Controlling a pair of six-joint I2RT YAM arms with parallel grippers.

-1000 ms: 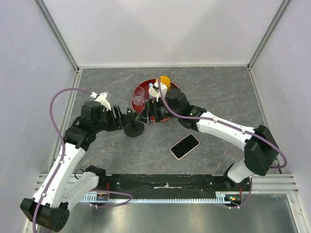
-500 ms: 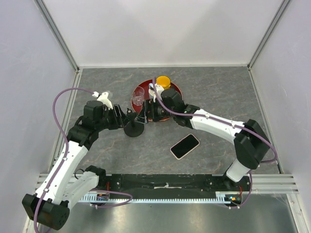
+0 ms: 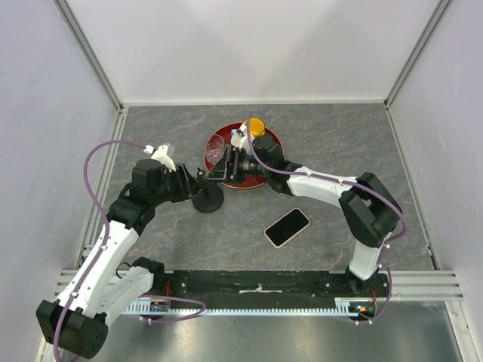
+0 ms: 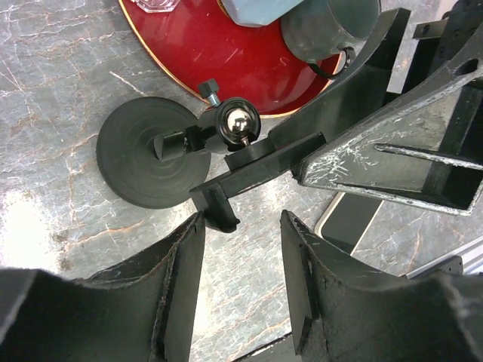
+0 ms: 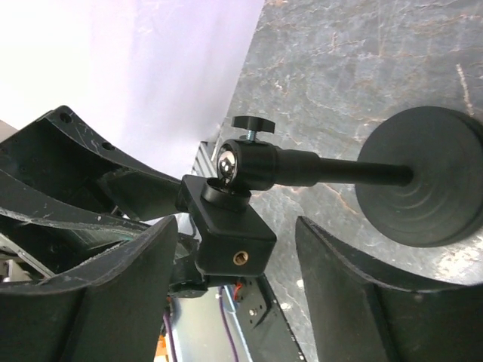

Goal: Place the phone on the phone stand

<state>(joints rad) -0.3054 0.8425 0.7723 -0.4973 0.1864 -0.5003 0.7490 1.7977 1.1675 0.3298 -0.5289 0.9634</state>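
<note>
The phone [image 3: 287, 227] lies flat, screen up, on the grey table at centre right; its corner shows in the left wrist view [image 4: 351, 222]. The phone stand [image 3: 209, 197] stands left of centre, its disc base [image 4: 151, 151] on the table and its clamp holder [image 5: 230, 234] on a ball joint. My left gripper [image 3: 198, 181] is open just left of the clamp, whose tip [image 4: 219, 211] lies near its left finger [image 4: 181, 264]. My right gripper [image 3: 225, 170] is open, its fingers straddling the clamp holder [image 4: 256, 162] with gaps on both sides.
A red round tray [image 3: 272, 139] sits just behind the stand, holding a clear glass [image 3: 215, 149], an orange cup [image 3: 256, 126] and a grey mug [image 4: 328, 30]. White walls close in the table on three sides.
My right gripper has moved left from over the tray to the stand's clamp, its elbow folding in. The left gripper, stand and phone have hardly moved.
</note>
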